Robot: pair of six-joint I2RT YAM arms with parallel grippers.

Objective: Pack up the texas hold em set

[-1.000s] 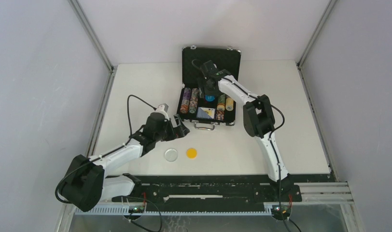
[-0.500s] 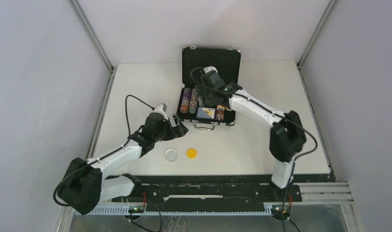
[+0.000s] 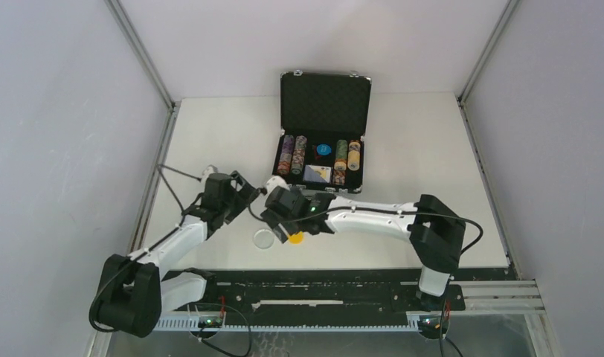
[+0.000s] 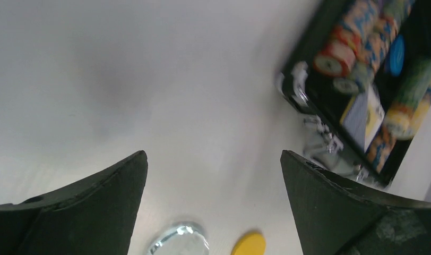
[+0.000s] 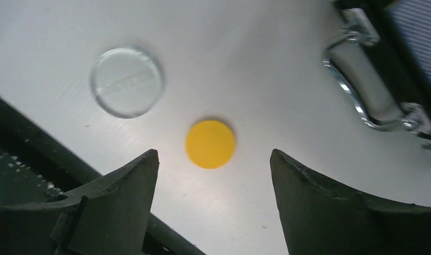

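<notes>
The black briefcase point(image 3: 325, 97) stands open, its lid upright. Inside it lie multicoloured chip rolls point(image 3: 292, 154), a card deck point(image 3: 317, 174) and a blue token point(image 3: 324, 149). Near its silver handle point(image 5: 356, 85), outside, a yellow token point(image 5: 210, 144) and a clear token point(image 5: 127, 81) lie flat.

Table point(image 3: 448, 193): briefcase point(image 3: 325, 100), clear token point(image 5: 127, 81), yellow token point(image 5: 209, 144)

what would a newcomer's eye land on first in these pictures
The open black briefcase at the far middle of the table, with colourful chip rolls lined up inside, draws the eye first. Next comes the right gripper, hanging open over a yellow token on the near part of the table, with a clear token lying beside it.
</notes>
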